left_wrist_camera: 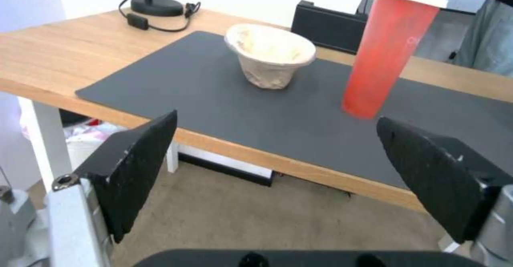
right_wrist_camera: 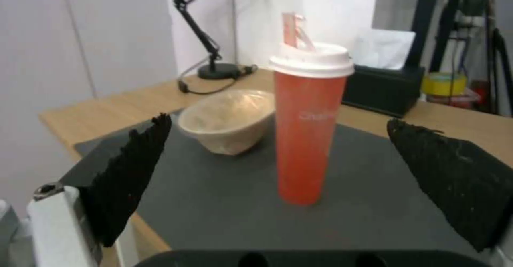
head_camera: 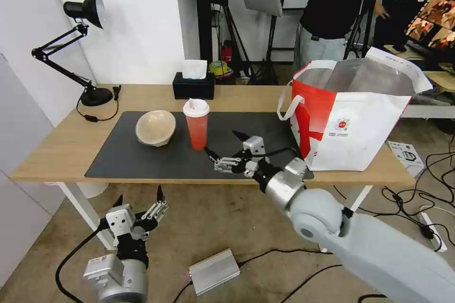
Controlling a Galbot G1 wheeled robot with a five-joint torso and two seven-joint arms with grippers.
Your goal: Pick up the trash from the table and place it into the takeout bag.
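- From the head view I see my right gripper (head_camera: 222, 143) over the dark mat (head_camera: 142, 161), just beside the red drink cup (head_camera: 196, 125), jaws spread wide and holding nothing.
- My left gripper (head_camera: 138, 196) is out in front of the table's front edge, a little higher than the table top, above the floor, jaws also wide open and empty.
- The head view gives me the takeout bag (head_camera: 350, 123) at the table's right end, mouth open upward with silver lining showing, a small round red logo on its white side; I cannot read the print under it.
- The right wrist view lets me read more of the cup (right_wrist_camera: 309, 130): it stands upright, long axis vertical, white lid on top with a pale tab sticking up, faint white lettering on its side starting "Cha", the rest unreadable. It sits between my two black fingers (right_wrist_camera: 128, 179), not touched.
- The beige bowl (head_camera: 155, 128) lies tilted on the mat left of the cup; in the left wrist view the bowl (left_wrist_camera: 270, 56) has its opening turned up and toward the lamp side.
- A black tissue box (head_camera: 193, 86) sits behind the cup, and a desk lamp (head_camera: 85, 47) at the far left corner.
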